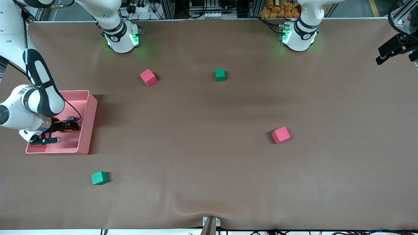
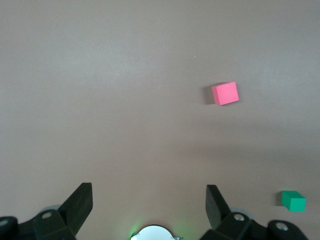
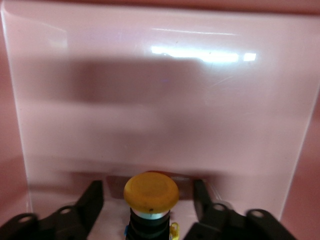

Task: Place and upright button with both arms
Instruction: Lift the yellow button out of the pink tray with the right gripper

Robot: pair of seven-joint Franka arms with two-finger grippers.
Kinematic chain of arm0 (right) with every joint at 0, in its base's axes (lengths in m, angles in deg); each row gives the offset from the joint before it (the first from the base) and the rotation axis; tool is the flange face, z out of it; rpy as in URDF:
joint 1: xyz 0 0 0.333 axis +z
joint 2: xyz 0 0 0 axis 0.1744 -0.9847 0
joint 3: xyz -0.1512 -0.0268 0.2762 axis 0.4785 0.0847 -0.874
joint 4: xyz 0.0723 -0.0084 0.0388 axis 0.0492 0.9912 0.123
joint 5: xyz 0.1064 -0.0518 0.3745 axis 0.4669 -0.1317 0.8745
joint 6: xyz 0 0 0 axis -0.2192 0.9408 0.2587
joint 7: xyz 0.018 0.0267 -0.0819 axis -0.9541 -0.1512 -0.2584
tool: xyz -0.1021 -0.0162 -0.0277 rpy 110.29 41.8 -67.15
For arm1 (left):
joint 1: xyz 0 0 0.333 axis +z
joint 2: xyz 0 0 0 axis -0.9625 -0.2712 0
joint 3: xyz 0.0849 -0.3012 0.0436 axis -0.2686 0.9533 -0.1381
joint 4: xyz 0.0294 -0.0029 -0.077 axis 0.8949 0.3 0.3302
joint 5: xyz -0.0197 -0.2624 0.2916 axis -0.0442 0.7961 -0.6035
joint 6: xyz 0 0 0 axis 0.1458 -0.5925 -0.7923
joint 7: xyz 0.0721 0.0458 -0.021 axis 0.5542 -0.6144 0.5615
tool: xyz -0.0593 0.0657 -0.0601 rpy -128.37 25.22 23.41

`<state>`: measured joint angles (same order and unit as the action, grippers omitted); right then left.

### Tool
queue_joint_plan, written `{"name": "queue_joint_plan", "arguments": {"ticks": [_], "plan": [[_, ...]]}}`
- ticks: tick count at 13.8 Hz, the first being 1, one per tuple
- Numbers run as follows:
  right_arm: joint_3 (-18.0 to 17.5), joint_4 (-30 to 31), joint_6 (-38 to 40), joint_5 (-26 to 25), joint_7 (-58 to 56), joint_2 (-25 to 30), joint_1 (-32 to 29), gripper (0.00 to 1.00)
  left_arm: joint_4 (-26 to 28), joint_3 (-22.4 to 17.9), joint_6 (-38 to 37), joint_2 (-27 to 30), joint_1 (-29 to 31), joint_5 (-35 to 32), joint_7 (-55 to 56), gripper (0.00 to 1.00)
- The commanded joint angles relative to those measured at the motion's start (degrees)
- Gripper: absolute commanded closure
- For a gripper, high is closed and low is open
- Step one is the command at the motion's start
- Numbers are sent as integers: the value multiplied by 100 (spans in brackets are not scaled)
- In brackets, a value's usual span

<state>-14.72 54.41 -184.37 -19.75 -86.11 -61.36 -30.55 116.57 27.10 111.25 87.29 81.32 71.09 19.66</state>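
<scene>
Button (image 3: 150,192), round orange cap, glossy pink tray (image 3: 160,100)

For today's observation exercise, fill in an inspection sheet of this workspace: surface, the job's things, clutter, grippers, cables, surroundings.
Surface: brown table, bare apart from the items below.
Job's things: button, orange cap, between the right gripper's fingers, over the pink tray at the right arm's end.
Clutter: two red cubes; two green cubes.
Grippers: right gripper in the tray, either side of the button, contact unclear; left gripper open, empty, waiting above the table.
Cables: one black cable along the right wrist.
Surroundings: racks and wiring above the table edge.
</scene>
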Motion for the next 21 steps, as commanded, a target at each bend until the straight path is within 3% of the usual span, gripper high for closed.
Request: {"name": "queue_joint_plan", "arguments": {"ticks": [1, 4, 10, 14, 16, 19, 21], "plan": [[-100, 90, -174, 37, -278, 82, -165, 100, -52, 11, -82, 49, 41, 3, -166, 0], [-100, -129, 141, 37, -269, 126, -156, 100, -51, 11, -90, 58, 41, 3, -245, 0], [-118, -1771, 2477, 28, -216, 161, 81, 100, -60, 29, -73, 23, 23, 38, -201, 0], [-171, -2897, 3884, 54, 519, 161, 782, 100, -43, 20, -82, 31, 32, 47, -236, 0], [-179, -3214, 4080, 116, 1362, 152, 1379, 100, -34, 20, -90, 31, 32, 47, -236, 0], [-171, -3346, 3984, 642, 2610, 65, 2337, 100, -51, 20, -82, 40, 32, 38, -201, 0], [-171, -3426, 3495, 749, 3331, -146, 3040, 100, -60, 11, -82, 49, 32, 21, -254, 0]]}}
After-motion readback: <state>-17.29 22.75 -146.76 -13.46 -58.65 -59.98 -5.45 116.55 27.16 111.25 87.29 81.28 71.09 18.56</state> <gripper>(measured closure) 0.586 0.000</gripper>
